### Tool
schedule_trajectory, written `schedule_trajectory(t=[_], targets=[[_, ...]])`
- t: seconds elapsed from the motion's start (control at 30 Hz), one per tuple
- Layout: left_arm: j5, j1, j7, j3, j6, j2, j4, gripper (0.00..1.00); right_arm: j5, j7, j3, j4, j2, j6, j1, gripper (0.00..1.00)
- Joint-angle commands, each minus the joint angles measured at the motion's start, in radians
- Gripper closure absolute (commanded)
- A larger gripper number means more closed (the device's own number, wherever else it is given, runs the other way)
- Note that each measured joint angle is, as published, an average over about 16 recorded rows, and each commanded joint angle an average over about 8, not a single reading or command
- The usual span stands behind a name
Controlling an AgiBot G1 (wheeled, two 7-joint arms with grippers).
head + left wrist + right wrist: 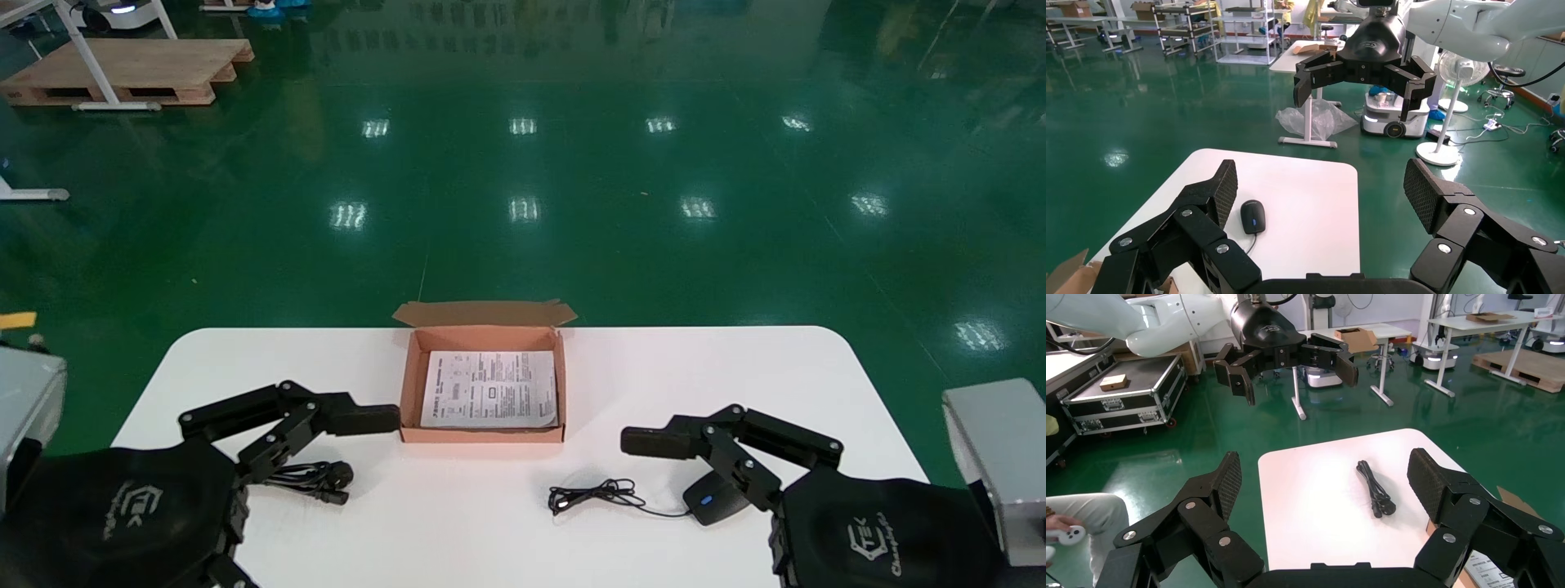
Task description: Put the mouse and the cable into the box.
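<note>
Right gripper (1324,478), spread and empty over the mouse (712,500) on the bench (735,367), should descend squarely across its 2 flanks and close gently, minding the trailing lead (596,494); left gripper (1321,184), also spread, hovers by the cable (315,476), with the box (482,434) between them.

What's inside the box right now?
Only a printed sheet lies flat in the box; the mouse and cable sit outside on the table. Anything under the sheet is hidden.

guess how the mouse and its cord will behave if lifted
The mouse, by the right gripper, looks rigid and smooth, so it may slip in a pinch. Its thin cord lies loosely tangled, so it would probably hang limp and trail.
</note>
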Motion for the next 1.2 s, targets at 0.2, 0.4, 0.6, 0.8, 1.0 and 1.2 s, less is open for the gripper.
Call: schedule_trajectory(t=[0.2,0.4,0.6,0.8,1.0,1.2], targets=[[0.0,0.0,0.0,0.0,0.0,0.0,0.0,0.0,0.0,0.0,0.0,0.0,0.0,0.0,0.0,0.0],[0.0,0.0,0.0,0.0,0.0,0.0,0.0,0.0,0.0,0.0,0.0,0.0,0.0,0.0,0.0,0.0],[0.0,0.0,0.0,0.0,0.0,0.0,0.0,0.0,0.0,0.0,0.0,0.0,0.0,0.0,0.0,0.0],[0.0,0.0,0.0,0.0,0.0,0.0,0.0,0.0,0.0,0.0,0.0,0.0,0.0,0.0,0.0,0.0],[0.0,0.0,0.0,0.0,0.0,0.0,0.0,0.0,0.0,0.0,0.0,0.0,0.0,0.0,0.0,0.0],[0.0,0.0,0.0,0.0,0.0,0.0,0.0,0.0,0.0,0.0,0.0,0.0,0.0,0.0,0.0,0.0]])
